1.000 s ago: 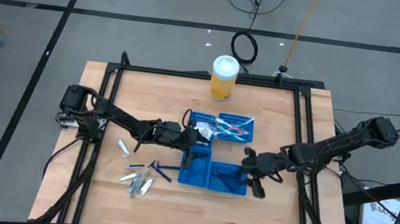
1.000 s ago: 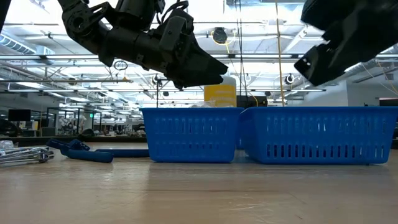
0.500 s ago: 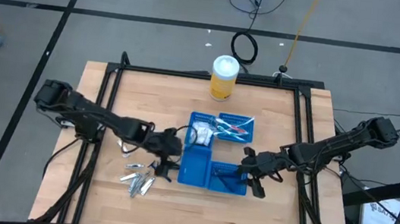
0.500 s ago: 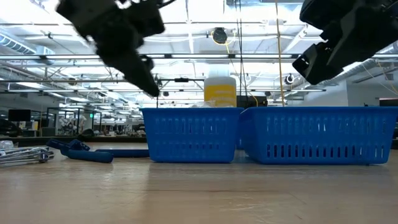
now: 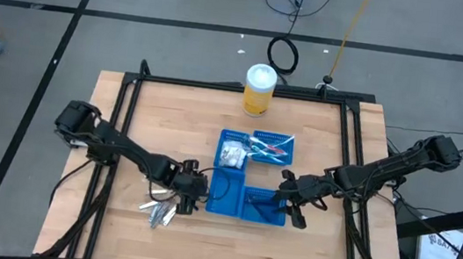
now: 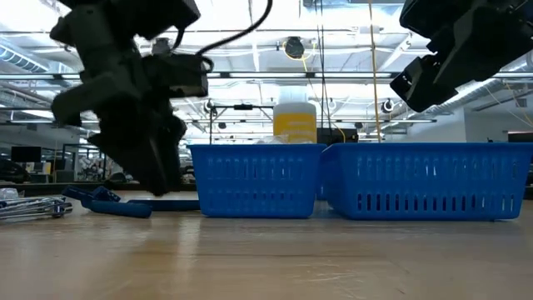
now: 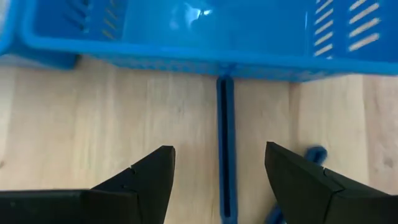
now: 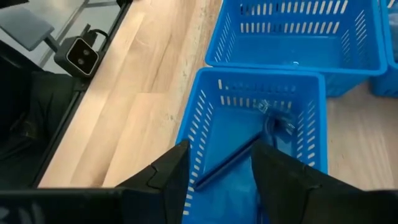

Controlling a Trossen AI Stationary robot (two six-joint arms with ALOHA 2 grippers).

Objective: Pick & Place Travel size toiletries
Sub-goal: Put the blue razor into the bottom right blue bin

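A dark blue stick (image 7: 225,143) lies flat on the table, one end against the near left blue tray (image 7: 205,59). My left gripper (image 7: 217,171) points steeply down over it, open, with one finger on each side and neither touching it; in the high view the left gripper (image 5: 189,192) is just left of the trays. Silvery tubes (image 5: 159,212) lie on the table by the near edge. My right gripper (image 8: 217,165) hovers open and empty over the near right tray (image 8: 205,112), where another dark blue stick (image 8: 231,160) lies. White packets (image 5: 230,154) lie in the far left tray.
Four blue mesh trays (image 5: 249,174) stand together mid-table. A yellow canister with a white lid (image 5: 258,89) stands at the far edge. A black frame (image 5: 119,107) runs round the table. In the low view, blue sticks (image 6: 108,202) and silvery tubes (image 6: 33,207) lie left of the trays.
My left gripper has swung from above the far left tray toward the table's left and near edges. It has tipped from nearly level to steeply downward and sunk close to the table over the dark blue stick. Its fingers have stayed open.
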